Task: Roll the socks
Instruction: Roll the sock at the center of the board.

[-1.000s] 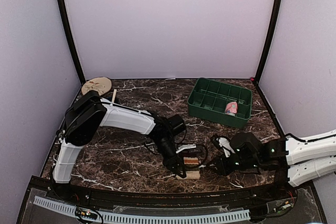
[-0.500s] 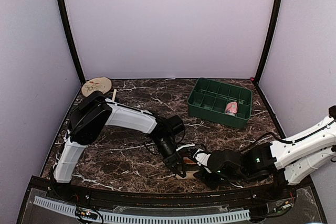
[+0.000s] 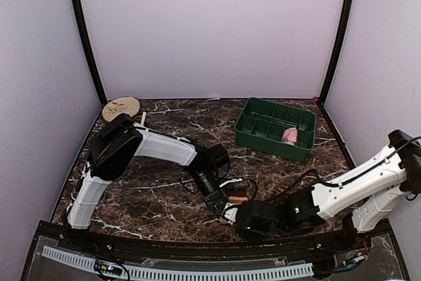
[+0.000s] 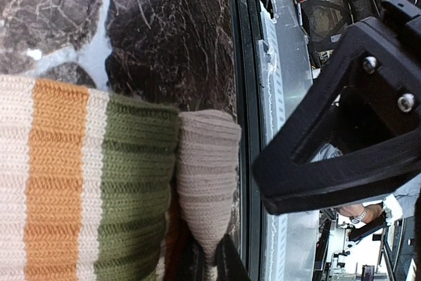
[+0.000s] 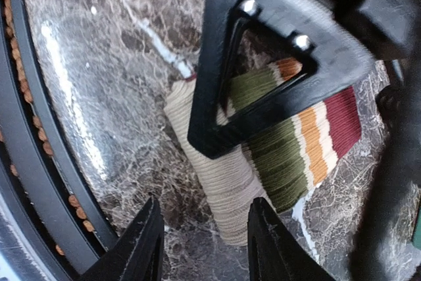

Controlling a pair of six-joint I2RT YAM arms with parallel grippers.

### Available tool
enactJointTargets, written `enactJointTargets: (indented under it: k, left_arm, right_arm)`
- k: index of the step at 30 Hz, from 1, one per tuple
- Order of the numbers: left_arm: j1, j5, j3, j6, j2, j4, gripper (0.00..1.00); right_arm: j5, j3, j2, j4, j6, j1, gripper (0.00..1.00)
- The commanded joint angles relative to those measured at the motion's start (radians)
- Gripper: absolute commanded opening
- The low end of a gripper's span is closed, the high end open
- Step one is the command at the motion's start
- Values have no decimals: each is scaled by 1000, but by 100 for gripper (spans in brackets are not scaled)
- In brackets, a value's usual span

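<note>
The left claw (image 3: 223, 207) stays pinched shut on the cuff of the tan knitted sock (image 4: 99, 182) with cream, orange, green and dark-red stripes, at the near edge of the dark marble worktop (image 3: 151, 195). The right claw (image 5: 204, 214) has swung in from the right, its prongs part open either side of that cuff's end, probably ready to start rolling. Farther right, the pink sock (image 3: 289, 135) sits in the green compartment tray (image 3: 273, 144). From overhead both claws cover the tan knitted sock, so any roll is hidden.

Tan striped sock (image 4: 66, 182) shows ribbed knit cloth on a glossy, dark marble-patterned tabletop (image 4: 171, 37); green compartment tray (image 3: 270, 144) looks smooth plastic.
</note>
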Motion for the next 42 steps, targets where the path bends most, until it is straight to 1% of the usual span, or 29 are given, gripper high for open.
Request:
enactJointTargets:
  k: [1, 8, 16, 23, 28, 29, 37, 39, 42]
  left_arm:
    - [16, -5, 25, 6, 18, -41, 3]
    - [22, 10, 20, 4, 21, -39, 3]
    - [22, 23, 16, 0, 28, -35, 3]
    - [25, 33, 19, -3, 33, -36, 3]
    - [30, 39, 19, -5, 36, -32, 3]
    - [31, 39, 19, -5, 35, -32, 3]
    - [37, 49, 23, -8, 38, -31, 4]
    - [39, 49, 22, -8, 39, -31, 5]
    - [39, 48, 24, -10, 37, -34, 5]
  right_arm:
    - [24, 34, 42, -17, -72, 4, 41]
    - [30, 45, 86, -15, -113, -27, 41]
    - [27, 44, 98, 0, -191, -81, 41]
    - [-11, 36, 97, 8, -233, -110, 40]
    - [-55, 23, 97, 19, -259, -121, 35]
    - [-63, 23, 121, 21, -263, -123, 35]
    - [-108, 34, 151, 8, -288, -136, 29]
    - [-118, 38, 158, 4, -289, -142, 26]
    - [-144, 50, 167, -8, -290, -151, 18]
